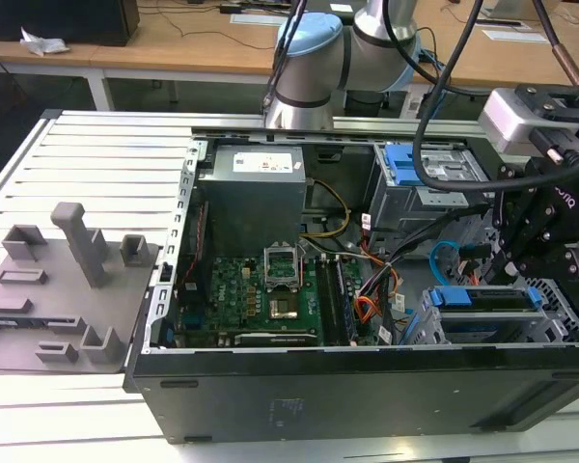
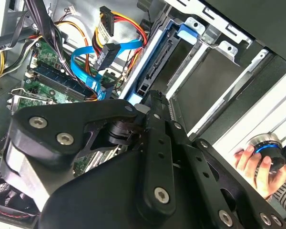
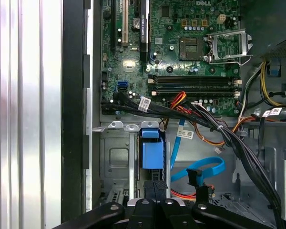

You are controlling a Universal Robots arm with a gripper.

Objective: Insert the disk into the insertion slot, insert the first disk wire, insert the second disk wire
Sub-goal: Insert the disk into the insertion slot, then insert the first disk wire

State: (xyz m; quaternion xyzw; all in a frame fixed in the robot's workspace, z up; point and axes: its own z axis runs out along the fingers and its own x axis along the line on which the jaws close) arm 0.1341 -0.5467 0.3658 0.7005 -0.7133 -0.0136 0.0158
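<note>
1. one gripper hung over the open computer case. its fingers were drawn narrow, almost together, with nothing between them, and their tips were at the near end of the disk.
2. one disk, in its blue frame, stood on edge inside the insertion slot. in the exterior view it lay low in the case corner at the exterior view's right.
3. two wires hung loose. one was a blue flat cable with a black plug, the other a bundle of red, yellow and black wires with its own plug. both were apart from the disk.
4. there were two drive cages: the low one holding the disk and, behind it, a taller grey cage with a blue latch.
5. an open bay lay just beside the disk, and a black cable bundle crossed the cage's edge. the ribbed counter was open toward the exterior view's left, near one grey fixture plate.
6. one hand rested on a round knob outside the case, partly cut off.
7. the gripper's body covered the disk's near end, so i could not tell whether the tips touched it. the cage walls hid the disk's flat faces.
</note>
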